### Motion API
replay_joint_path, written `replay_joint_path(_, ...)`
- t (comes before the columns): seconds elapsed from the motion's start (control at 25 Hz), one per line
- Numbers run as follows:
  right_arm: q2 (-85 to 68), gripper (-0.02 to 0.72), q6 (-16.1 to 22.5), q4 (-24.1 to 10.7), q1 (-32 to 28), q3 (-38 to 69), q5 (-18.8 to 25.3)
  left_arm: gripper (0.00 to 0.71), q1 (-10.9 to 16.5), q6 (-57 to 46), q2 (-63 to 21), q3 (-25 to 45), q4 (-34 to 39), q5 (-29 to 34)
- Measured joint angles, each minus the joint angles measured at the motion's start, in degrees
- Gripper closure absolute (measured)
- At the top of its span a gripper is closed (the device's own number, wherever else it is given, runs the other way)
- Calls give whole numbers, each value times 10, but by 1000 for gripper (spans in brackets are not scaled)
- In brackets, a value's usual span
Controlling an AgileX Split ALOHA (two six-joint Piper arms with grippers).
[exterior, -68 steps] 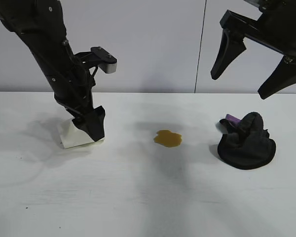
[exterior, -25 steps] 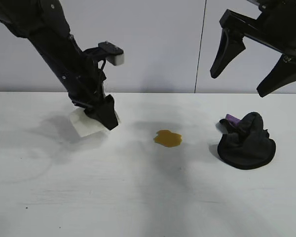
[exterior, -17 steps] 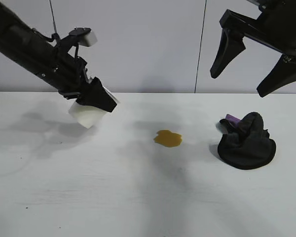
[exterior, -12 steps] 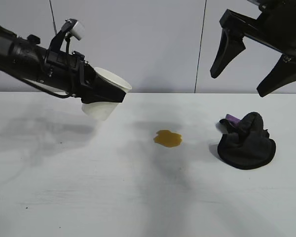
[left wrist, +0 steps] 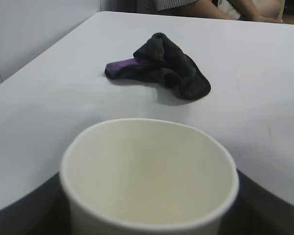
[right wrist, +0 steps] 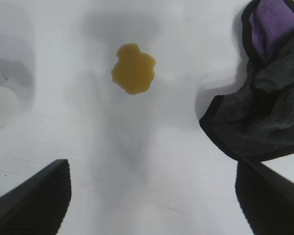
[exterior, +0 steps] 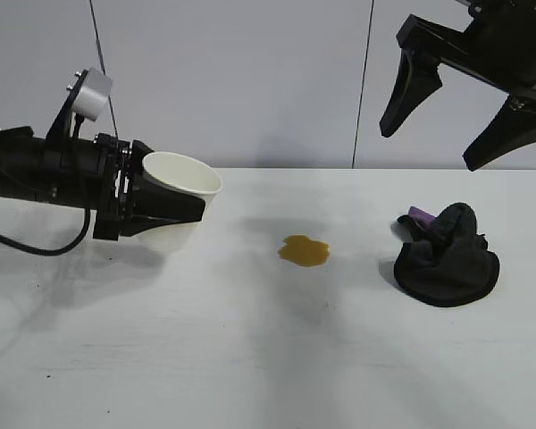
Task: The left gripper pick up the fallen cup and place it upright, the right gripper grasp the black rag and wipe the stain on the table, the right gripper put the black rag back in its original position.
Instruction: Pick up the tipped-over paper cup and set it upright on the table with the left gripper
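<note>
Left gripper (exterior: 174, 207) holds the cup (exterior: 177, 201) mouth-up at the table's (exterior: 250, 357) left side
Its jaws pinch the cup's wall; the right gripper (exterior: 464, 107) hangs high with jaws spread above the black rag (exterior: 447, 255), the stain (exterior: 304, 250) lying between cup and rag

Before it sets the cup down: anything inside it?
Nothing shows inside the cup: bare pale walls. Its bottom is out of sight, its outside partly hidden by the left gripper.
</note>
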Motion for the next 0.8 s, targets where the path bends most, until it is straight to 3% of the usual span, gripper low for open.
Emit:
replay_joint_path(0.68,0,73,-1,-2,0,0,-1,252,0,4,21,0,-12,12)
replay_joint_path(0.8,0,73,-1,-4,0,0,-1,215,0,-2,21,0,-12,11)
